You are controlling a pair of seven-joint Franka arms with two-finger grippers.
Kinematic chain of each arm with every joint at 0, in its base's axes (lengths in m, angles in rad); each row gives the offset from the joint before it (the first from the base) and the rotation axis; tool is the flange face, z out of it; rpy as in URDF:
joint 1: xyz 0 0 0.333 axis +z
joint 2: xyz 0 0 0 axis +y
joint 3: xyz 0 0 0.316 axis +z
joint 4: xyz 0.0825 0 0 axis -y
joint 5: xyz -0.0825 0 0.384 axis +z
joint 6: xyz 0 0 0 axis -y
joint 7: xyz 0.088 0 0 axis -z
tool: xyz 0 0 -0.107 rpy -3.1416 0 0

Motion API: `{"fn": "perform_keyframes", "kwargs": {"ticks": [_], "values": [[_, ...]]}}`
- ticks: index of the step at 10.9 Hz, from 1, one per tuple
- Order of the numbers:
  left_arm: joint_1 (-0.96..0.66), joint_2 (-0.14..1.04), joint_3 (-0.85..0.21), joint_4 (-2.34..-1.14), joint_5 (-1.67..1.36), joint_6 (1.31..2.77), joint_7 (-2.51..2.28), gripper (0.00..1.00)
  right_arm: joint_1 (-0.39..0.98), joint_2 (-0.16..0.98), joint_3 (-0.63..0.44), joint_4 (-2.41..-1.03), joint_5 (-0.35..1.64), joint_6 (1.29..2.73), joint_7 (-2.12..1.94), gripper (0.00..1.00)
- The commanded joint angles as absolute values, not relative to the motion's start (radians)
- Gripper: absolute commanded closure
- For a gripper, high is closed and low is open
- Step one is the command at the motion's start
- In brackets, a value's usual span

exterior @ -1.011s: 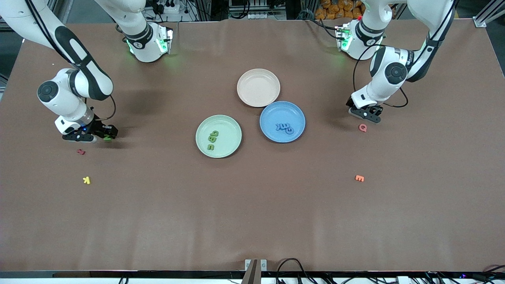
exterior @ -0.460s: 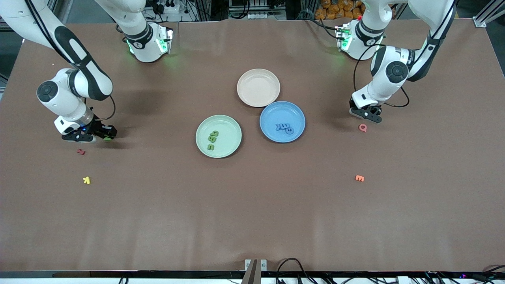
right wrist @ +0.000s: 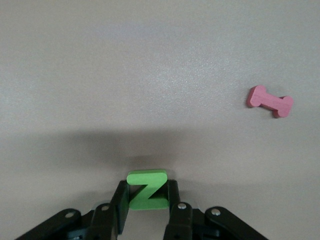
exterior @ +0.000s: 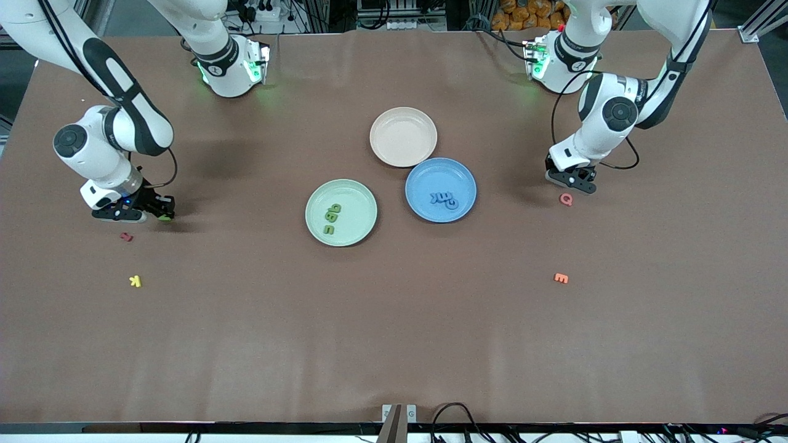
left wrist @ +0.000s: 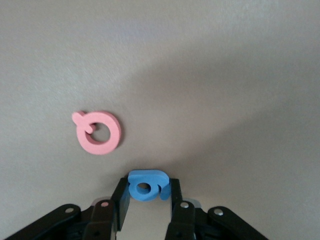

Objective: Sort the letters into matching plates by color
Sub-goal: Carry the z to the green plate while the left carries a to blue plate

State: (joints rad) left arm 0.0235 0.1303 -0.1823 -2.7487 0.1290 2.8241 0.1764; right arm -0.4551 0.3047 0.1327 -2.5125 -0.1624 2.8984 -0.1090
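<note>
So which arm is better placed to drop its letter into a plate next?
Probably left. Its end effector grips the blue letter not far from the blue plate; the right end effector, gripping the green Z, is farther from the green plate.

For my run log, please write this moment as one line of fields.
left gripper: shut on blue letter, beside pink Q | right gripper: shut on green Z | green plate: three letters | blue plate: some letters
</note>
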Motion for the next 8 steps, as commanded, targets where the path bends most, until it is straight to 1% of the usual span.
{"fn": "perform_keyframes", "kwargs": {"ticks": [1, 4, 6, 8], "values": [[0.025, 0.127, -0.179, -2.695, 0.123, 2.777, 0.187, 1.0, -0.479, 0.301, 0.144, -2.513, -0.186, 2.896, -0.115, 0.65], [0.02, 0.115, -0.181, -2.619, 0.117, 2.671, 0.187, 1.0, -0.445, 0.284, 0.146, -2.514, -0.169, 2.889, -0.083, 0.65], [0.014, 0.114, -0.183, -2.538, 0.104, 2.57, 0.187, 1.0, -0.372, 0.262, 0.146, -2.514, -0.161, 2.864, 0.073, 0.64], [-0.021, 0.117, -0.183, -2.465, 0.025, 2.482, 0.187, 1.0, -0.287, 0.247, 0.144, -2.514, -0.161, 2.847, 0.214, 0.64]]}}
